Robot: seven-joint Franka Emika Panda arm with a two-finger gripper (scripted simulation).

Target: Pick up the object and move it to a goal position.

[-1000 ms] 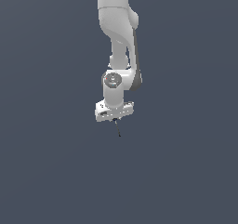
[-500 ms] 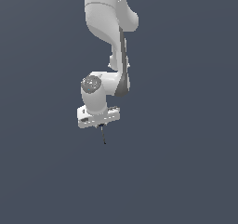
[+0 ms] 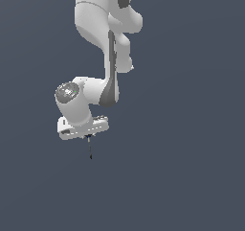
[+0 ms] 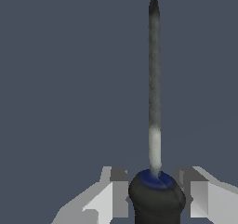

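Observation:
The object is a thin black needle-like stick (image 3: pixel 90 148) that hangs straight down from under the white gripper block. In the wrist view it shows as a long grey-black shaft (image 4: pixel 154 79) rising from a dark rounded handle with a blue collar. My gripper (image 3: pixel 88 137) is shut on the handle, with one finger on each side of it (image 4: pixel 156 197). The stick is held in the air over the plain grey ground. No goal marker shows in either view.
The white arm (image 3: pixel 103 43) comes down from the top of the exterior view. The plain dark grey ground (image 3: pixel 191 177) fills the rest of both views.
The arm has swung the gripper and the held stick toward the exterior view's left and a little lower. The grip on the stick has not changed.

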